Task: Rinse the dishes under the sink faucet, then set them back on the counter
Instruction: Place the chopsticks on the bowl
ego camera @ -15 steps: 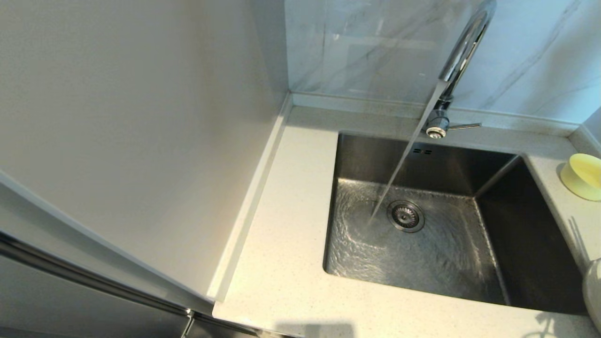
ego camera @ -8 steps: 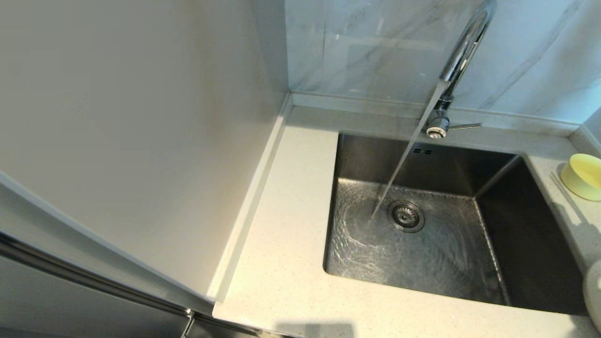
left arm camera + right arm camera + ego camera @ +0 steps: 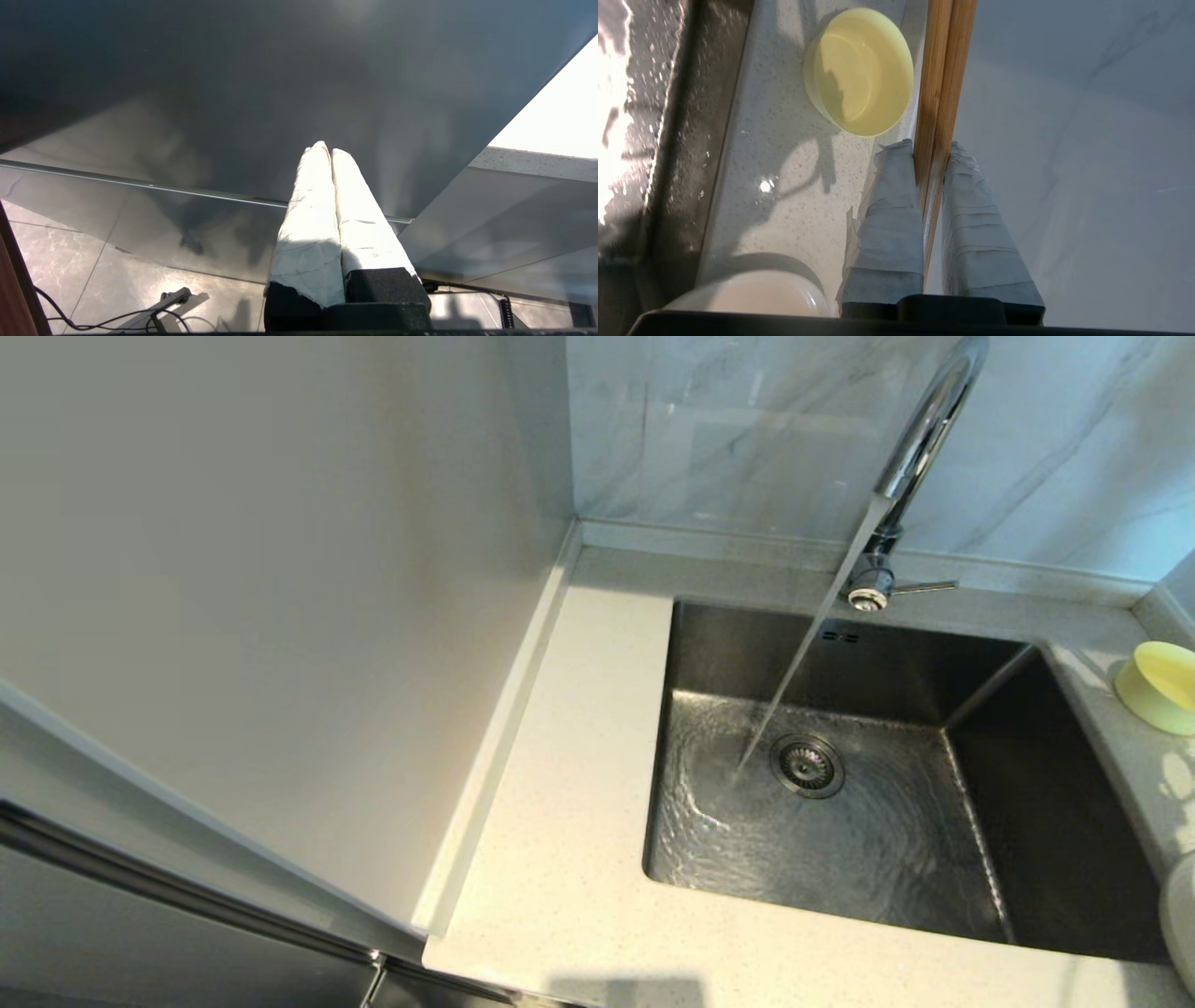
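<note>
My right pincer [image 3: 931, 151] squeezes the chopsticks [image 3: 943, 70] above the tabletop [image 3: 784, 163]. The yellow bowl [image 3: 1158, 686] sits at the right edge of the frame, beside the sink [image 3: 840, 644]. Water runs from the faucet [image 3: 920, 429]. My left pincer [image 3: 327, 151] is closed, parked.

Bowl [image 3: 859, 70]: pale yellow, plain, unpatterned. Chopsticks [image 3: 941, 84]: light brown wood with fine lengthwise grain. Plate [image 3: 756, 294]: white, plain. Counter [image 3: 560, 859]: off-white with fine dark speckling. Sink [image 3: 840, 663]: grey brushed steel; basin floor shows rippled, bright reflections under running water. Faucet [image 3: 920, 439]: mirror chrome. Back wall [image 3: 728, 429]: pale grey-white with grey veining. Left gripper [image 3: 327, 149] fingers: white wrapping over black bases. Right gripper [image 3: 931, 147] fingers: same wrapping, greyish in shade.
</note>
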Controlling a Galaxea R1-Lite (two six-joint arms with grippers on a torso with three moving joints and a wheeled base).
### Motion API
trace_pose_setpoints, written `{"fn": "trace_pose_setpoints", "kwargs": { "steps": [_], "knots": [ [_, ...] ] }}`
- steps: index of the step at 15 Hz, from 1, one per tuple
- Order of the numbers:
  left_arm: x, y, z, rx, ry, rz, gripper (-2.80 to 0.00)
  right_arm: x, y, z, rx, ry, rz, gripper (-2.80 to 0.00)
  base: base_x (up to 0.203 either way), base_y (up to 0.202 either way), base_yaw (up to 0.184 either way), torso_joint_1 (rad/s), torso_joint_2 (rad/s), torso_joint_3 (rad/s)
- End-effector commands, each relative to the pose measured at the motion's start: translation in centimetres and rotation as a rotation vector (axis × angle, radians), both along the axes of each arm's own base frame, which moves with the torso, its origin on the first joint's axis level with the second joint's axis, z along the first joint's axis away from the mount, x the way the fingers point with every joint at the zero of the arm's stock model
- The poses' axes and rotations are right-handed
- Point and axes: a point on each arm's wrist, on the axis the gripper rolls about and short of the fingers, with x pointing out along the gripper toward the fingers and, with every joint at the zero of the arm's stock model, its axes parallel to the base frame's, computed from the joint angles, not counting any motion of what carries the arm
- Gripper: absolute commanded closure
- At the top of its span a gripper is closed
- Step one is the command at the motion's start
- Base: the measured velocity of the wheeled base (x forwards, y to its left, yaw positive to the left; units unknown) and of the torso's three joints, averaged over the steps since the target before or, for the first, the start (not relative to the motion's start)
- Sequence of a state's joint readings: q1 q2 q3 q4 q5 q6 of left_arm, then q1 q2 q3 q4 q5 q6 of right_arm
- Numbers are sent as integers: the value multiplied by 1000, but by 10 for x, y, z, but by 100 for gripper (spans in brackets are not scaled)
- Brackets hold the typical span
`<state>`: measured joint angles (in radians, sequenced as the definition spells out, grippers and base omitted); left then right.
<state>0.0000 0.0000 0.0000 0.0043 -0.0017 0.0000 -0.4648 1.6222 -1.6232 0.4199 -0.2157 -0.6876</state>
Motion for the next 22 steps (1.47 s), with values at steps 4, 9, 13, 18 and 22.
{"fn": "trace_pose_setpoints", "kwargs": {
  "steps": [4,9,13,18,22],
  "knots": [
    [0,0,0,0,0,0,0,37,-36,-20,38,140,-43,0,0,0,0,0,0,0],
    [0,0,0,0,0,0,0,56,-55,-31,-19,116,-37,0,0,0,0,0,0,0],
    [0,0,0,0,0,0,0,74,-68,-49,-8,123,-37,0,0,0,0,0,0,0],
    [0,0,0,0,0,0,0,82,-76,-66,65,115,-70,0,0,0,0,0,0,0],
    [0,0,0,0,0,0,0,85,-79,-76,71,146,-75,0,0,0,0,0,0,0]
  ]
}}
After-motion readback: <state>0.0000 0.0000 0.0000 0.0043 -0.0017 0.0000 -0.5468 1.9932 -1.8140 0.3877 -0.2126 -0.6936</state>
